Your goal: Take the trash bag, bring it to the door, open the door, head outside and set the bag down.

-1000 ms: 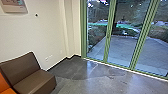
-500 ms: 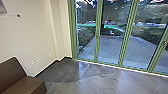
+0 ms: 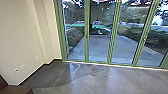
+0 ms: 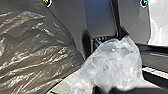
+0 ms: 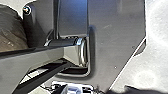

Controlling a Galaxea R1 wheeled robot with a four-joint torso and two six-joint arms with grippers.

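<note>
Left gripper: we read it as closed on the trash bag, holding it by a bunch of clear, crinkled plastic. Bag is dark, shiny, full-looking and creased, right beside the bunched plastic and near the robot's wide dark plate. We see part of its dark side in the right wrist view too. Whether its underside touches the floor, we can't tell. Right gripper: we can't tell its state. A jointed bar crosses in front of the plate there.

Head view, we're indoors facing tall glass panels in green frames; we can't make out which panel is a door. Through the glass: pale paved yard, bushes around it. Inside, grey floor with a darker patch by the corner, cream wall on the left with a small outlet low down, and part of a brown seat near that wall.
</note>
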